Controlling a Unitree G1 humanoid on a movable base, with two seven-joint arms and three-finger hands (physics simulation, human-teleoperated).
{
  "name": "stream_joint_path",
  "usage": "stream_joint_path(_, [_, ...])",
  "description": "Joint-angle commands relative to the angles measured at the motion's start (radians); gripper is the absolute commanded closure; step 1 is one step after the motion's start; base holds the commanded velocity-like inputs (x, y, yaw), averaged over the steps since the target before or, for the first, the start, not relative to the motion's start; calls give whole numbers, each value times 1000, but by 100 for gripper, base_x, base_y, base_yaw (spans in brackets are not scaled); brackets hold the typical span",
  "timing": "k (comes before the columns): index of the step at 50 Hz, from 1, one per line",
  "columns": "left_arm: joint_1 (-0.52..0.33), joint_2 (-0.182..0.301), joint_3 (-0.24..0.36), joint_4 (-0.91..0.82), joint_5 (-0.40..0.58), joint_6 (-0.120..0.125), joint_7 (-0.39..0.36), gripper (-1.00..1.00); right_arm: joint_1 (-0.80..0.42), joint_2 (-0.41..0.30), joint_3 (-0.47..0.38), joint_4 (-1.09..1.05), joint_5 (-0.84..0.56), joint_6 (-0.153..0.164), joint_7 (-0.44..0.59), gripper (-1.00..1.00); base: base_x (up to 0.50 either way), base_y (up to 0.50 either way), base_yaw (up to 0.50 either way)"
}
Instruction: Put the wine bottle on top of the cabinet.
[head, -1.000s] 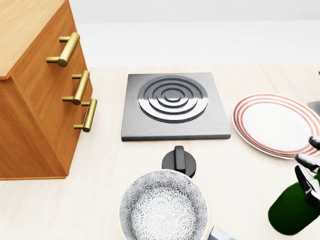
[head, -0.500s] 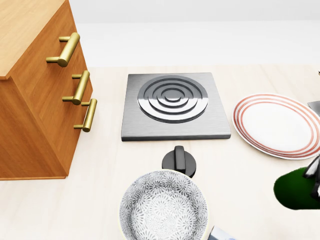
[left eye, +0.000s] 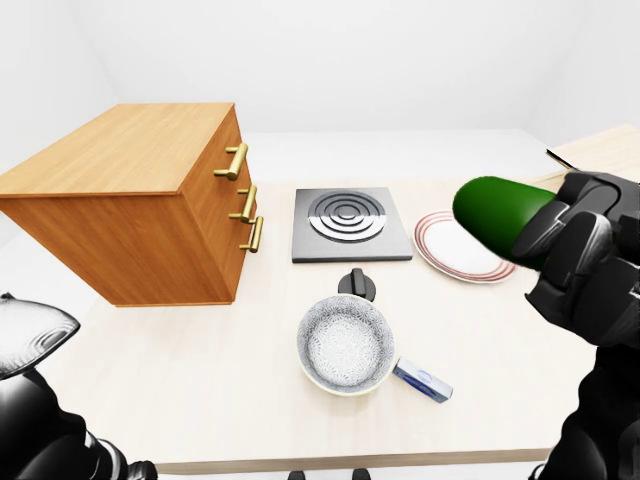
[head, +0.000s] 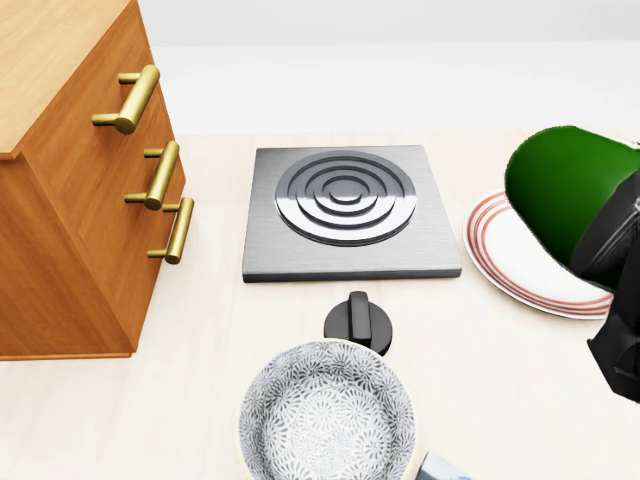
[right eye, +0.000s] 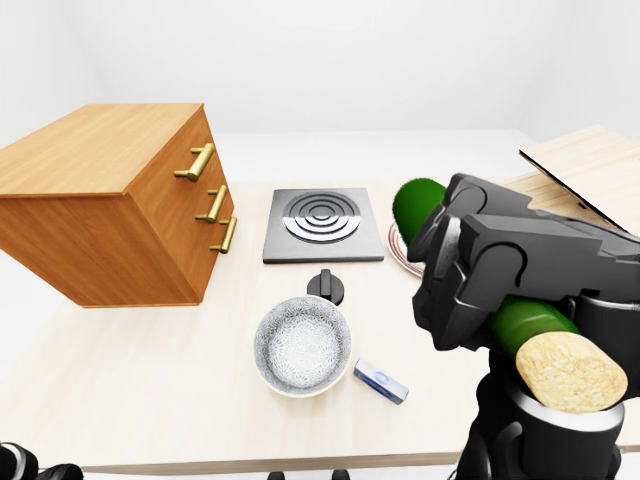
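Right-eye view: right hand (right eye: 500, 275) has its fingers clamped around the bottle (right eye: 530, 325), lying tilted above the table (right eye: 150, 400). Bowl (right eye: 302, 345) holds nothing. Can't tell about the left hand's (left eye: 30, 340) fingers.

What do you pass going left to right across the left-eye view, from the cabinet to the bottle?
cabinet → bowl → small box → striped plate → wine bottle, held in the right hand.
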Motion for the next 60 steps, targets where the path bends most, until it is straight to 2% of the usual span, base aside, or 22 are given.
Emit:
stream_joint_path(1, [1, -22, -64, 111, 44, 0, 2, -100, -132, 10, 166, 29, -97, 0, -82, 100, 0, 0, 0])
stream_joint_path(10, [-3, -34, -76, 120, 69, 0, -9, -100, -237, 26, 228, 60, -126, 0, -93, 100, 0, 0, 0])
stream_joint_path(14, [-10, -43, -90, 128, 89, 0, -16, -100, -246, 39, 254, 81, -137, 0, -97, 100, 0, 0, 0])
stream_joint_path(20, [-30, -49, -102, 143, 107, 0, -21, -100, -265, 53, 250, 99, -137, 0, -91, 100, 0, 0, 0])
stream_joint_path(25, [-37, -76, -160, 154, 172, 0, -36, -100, -284, 60, 256, 121, -122, 0, -108, 100, 0, 0, 0])
stream_joint_path(26, [-37, -83, -176, 156, 193, 0, -41, -100, -286, 61, 258, 123, -121, 0, -110, 100, 0, 0, 0])
stream_joint_path(27, [-26, -98, -221, 168, 235, 0, -55, -100, -291, 63, 260, 126, -118, 0, -113, 100, 0, 0, 0])
stream_joint_path(34, [-26, -184, -351, 210, 447, 0, -146, -100, -269, 66, 253, 138, -101, 0, -120, 100, 0, 0, 0])
stream_joint_path(37, [-21, -218, -380, 238, 532, 0, -191, -100, -265, 65, 255, 137, -97, 0, -124, 100, 0, 0, 0])
stream_joint_path(42, [-30, -259, -404, 255, 611, 0, -241, -100, -264, 65, 258, 145, -94, 0, -127, 100, 0, 0, 0])
stream_joint_path(44, [-23, -272, -441, 267, 655, 0, -255, -100, -264, 66, 262, 151, -95, 0, -128, 100, 0, 0, 0])
stream_joint_path(47, [-30, -299, -464, 285, 705, 0, -275, -100, -264, 67, 261, 154, -95, 0, -128, 100, 0, 0, 0])
stream_joint_path(54, [-57, -351, -525, 322, 804, 0, -311, -100, -277, 68, 267, 146, -97, 0, -130, 100, 0, 0, 0])
stream_joint_path(60, [-94, -387, -539, 418, 861, 0, -312, -100, -273, 74, 273, 157, -97, 0, -134, 100, 0, 0, 0])
